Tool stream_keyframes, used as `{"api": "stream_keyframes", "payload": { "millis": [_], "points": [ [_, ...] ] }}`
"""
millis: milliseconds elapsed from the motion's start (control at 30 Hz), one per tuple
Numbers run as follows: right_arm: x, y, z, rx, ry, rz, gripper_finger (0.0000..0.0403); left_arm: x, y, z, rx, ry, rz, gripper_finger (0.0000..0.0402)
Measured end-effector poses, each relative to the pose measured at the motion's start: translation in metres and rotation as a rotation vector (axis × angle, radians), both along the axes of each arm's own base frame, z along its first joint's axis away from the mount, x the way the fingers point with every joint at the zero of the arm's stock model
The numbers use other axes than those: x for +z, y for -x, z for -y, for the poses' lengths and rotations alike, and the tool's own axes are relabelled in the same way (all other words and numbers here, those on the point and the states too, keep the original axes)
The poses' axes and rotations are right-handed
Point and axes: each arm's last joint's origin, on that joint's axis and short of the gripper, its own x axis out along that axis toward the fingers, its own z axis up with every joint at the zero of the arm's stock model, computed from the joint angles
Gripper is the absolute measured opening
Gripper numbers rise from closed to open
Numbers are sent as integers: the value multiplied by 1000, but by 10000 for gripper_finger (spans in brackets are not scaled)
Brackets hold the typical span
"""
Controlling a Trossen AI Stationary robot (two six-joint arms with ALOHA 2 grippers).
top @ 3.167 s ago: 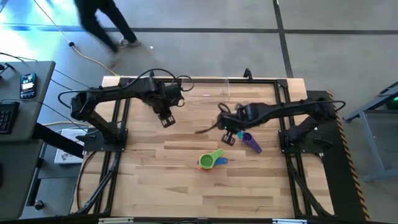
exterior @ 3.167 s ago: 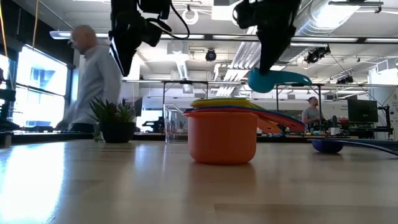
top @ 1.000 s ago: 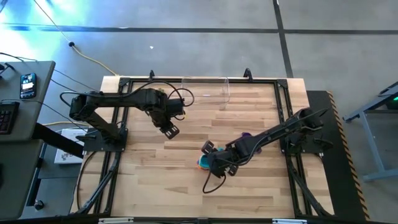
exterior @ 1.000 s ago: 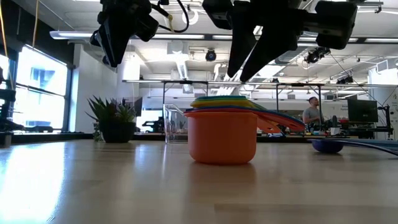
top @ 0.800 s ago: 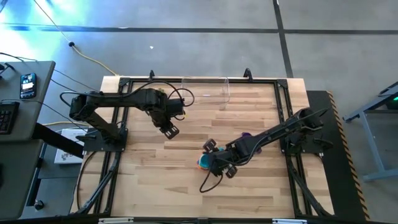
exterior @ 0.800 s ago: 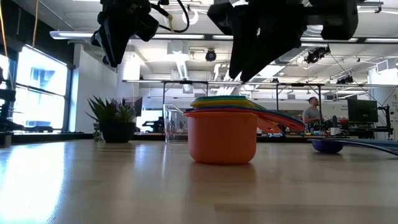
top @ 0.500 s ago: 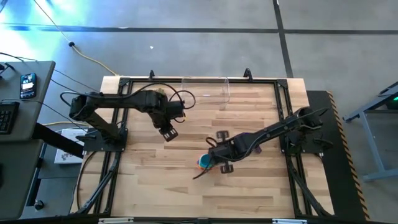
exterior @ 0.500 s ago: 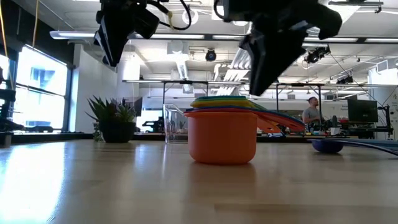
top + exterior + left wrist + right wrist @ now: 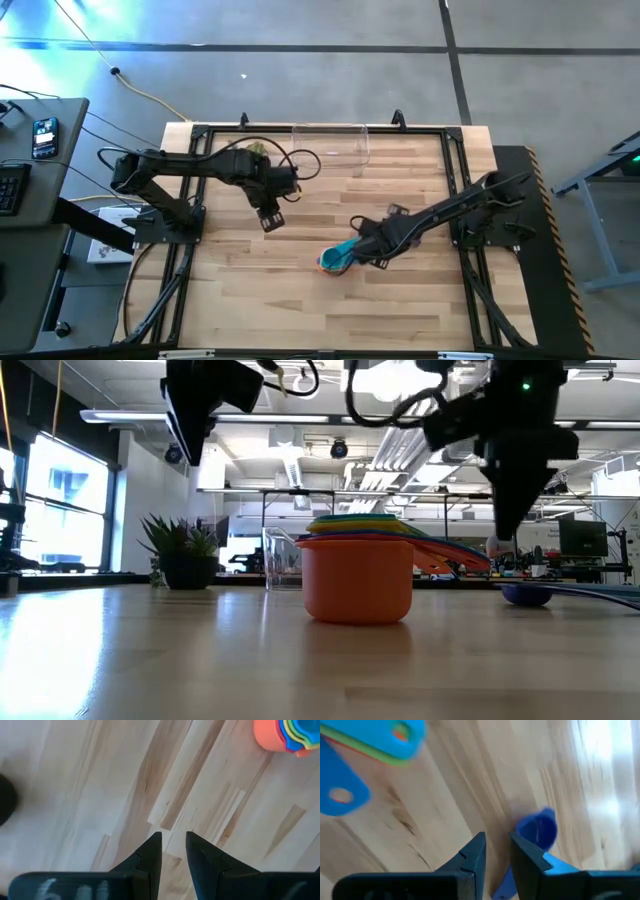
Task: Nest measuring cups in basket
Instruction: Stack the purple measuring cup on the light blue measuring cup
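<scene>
Light is bright and even over the wooden table (image 9: pixel 300 300), with only faint, soft shadows under the arms. On the floor beyond the table's far left corner lies a blue-white glare patch (image 9: pixel 60 25). Seen level across the table, ceiling lamps (image 9: pixel 400 380) and a tall window (image 9: pixel 60 490) blow out white, leaving the arms as dark silhouettes. Close up, the blue cup handles (image 9: pixel 342 795) smear with blur, and glare washes the wood beside the purple cup (image 9: pixel 537 830).
</scene>
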Motion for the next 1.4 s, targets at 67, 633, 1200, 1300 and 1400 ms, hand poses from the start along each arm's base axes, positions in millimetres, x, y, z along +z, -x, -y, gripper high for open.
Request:
{"api": "stream_keyframes", "payload": {
  "millis": [67,633,1200,1300,1400],
  "points": [
    [-1,10,3,-54,-6,4,73,0,0,0,-21,-3,2,78],
    [-7,81,50,-347,-189,342,73,1,-7,-4,-58,-17,75,78],
    [-16,74,75,-227,-346,383,139,2,-9,-25,13,-28,116,78],
    [-19,73,75,-210,-334,358,139,2,-9,-27,21,-29,117,78],
    [-27,70,75,-201,-320,316,139,2,-9,-29,28,-30,119,78]
  ]
}}
